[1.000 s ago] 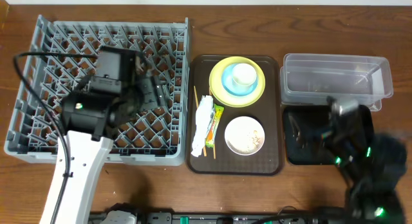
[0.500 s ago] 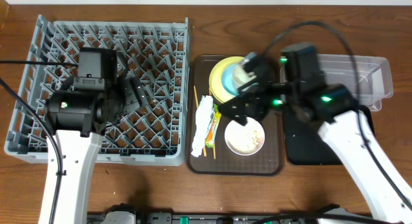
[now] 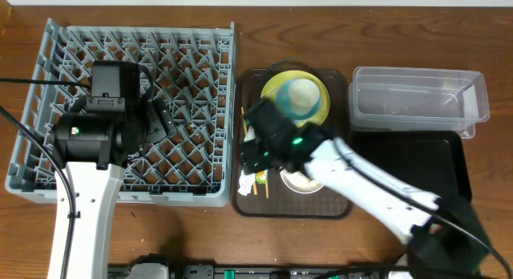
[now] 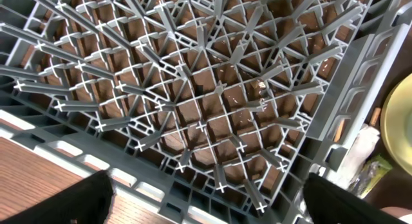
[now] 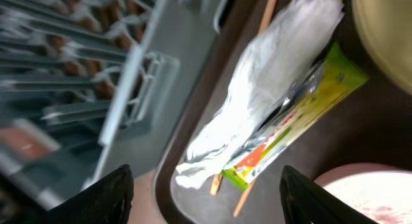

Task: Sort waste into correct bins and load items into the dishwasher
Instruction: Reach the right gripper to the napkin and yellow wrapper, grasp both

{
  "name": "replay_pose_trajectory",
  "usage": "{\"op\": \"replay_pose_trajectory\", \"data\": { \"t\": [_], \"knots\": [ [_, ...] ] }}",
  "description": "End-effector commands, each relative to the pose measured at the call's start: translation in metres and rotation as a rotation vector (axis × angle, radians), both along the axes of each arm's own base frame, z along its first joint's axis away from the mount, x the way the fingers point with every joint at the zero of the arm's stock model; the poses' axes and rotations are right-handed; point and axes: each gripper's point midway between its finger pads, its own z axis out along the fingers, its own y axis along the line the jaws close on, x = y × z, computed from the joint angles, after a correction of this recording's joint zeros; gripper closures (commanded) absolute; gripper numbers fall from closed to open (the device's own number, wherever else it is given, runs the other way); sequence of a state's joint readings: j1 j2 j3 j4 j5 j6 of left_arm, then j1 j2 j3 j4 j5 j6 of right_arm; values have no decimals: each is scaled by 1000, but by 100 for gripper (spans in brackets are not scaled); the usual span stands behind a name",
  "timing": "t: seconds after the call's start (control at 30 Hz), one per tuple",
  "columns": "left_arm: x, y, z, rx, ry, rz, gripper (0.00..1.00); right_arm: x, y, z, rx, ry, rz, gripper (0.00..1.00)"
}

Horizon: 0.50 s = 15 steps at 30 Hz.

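While the right tool (image 5: 209,195) gapes above the napkin (image 5: 257,102), the wrapper (image 5: 306,105) touches it.

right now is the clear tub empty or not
Empty: nothing shows inside the clear tub; the napkin and wrapper lie on the brown tray.

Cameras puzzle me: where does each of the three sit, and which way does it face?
Overhead: fixed above the table, facing down on the large grey plastic dish rack; the left arm and right arm show.
Left wrist: on the left arm, looking down into the rack's lattice; its dark fingers show at the bottom corners.
Right wrist: on the right arm, looking down at a crumpled white paper napkin and green-yellow wrapper; its fingers frame the bottom.
Both wrist views share the napkin and the rack's edge.
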<state>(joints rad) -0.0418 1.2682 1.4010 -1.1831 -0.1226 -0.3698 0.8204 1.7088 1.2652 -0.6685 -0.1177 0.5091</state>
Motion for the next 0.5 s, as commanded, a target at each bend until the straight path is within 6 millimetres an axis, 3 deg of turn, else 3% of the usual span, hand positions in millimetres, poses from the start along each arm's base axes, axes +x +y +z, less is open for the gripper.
{"op": "replay_pose_trajectory", "data": {
  "t": [0.0, 0.17, 0.33, 0.47],
  "knots": [
    [-1, 5, -2, 17, 12, 18, 2, 10, -6, -26, -141, -61, -153, 29],
    [-1, 5, -2, 17, 12, 18, 2, 10, -11, -54, -201, -29, -212, 35],
    [-1, 5, -2, 17, 12, 18, 2, 12, -10, -66, -214, -19, -225, 42],
    [-1, 5, -2, 17, 12, 18, 2, 15, -5, -74, -207, -18, -231, 43]
  ]
}}
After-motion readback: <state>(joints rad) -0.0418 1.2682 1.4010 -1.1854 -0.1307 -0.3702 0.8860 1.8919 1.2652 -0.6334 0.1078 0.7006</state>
